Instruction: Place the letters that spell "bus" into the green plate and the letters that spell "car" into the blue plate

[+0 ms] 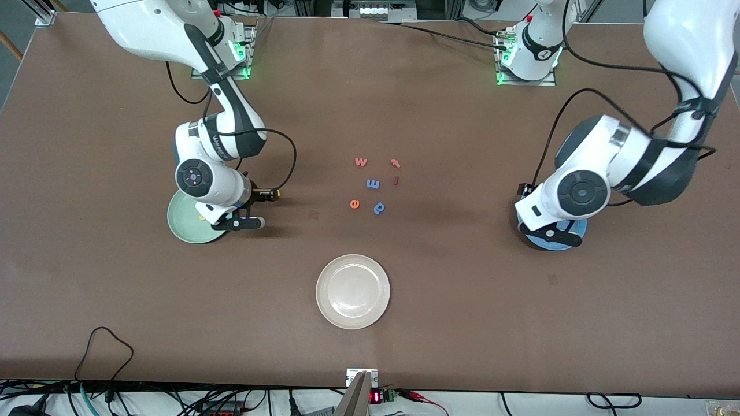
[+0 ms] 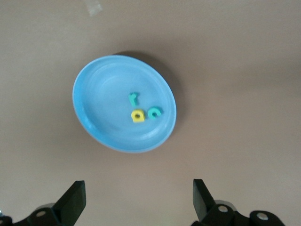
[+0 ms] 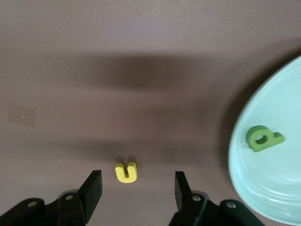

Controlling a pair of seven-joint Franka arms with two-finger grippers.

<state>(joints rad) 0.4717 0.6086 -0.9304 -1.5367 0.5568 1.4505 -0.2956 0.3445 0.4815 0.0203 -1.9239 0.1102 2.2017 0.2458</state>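
The green plate (image 1: 184, 224) lies toward the right arm's end of the table, partly under the right hand. A dark green b (image 3: 263, 138) rests in the green plate (image 3: 277, 188). A yellow speck (image 1: 202, 218) also shows on this plate. My right gripper (image 3: 136, 188) is open beside the plate's rim (image 1: 250, 222). A yellow u (image 3: 126, 171) shows between its fingers over bare table, touching neither. My left gripper (image 2: 138, 201) is open and empty above the blue plate (image 2: 103, 84), which holds a teal r (image 2: 133, 98), a yellow a (image 2: 138, 116) and a teal c (image 2: 154, 112). In the front view it (image 1: 552, 233) covers most of that plate (image 1: 573, 238).
An off-white plate (image 1: 352, 292) lies near the front camera at mid-table. Loose letters lie in the table's middle: an orange w (image 1: 361, 162), a red letter (image 1: 395, 163), a red stroke (image 1: 396, 181), a blue m (image 1: 373, 184), an orange e (image 1: 354, 203), a blue p (image 1: 379, 208).
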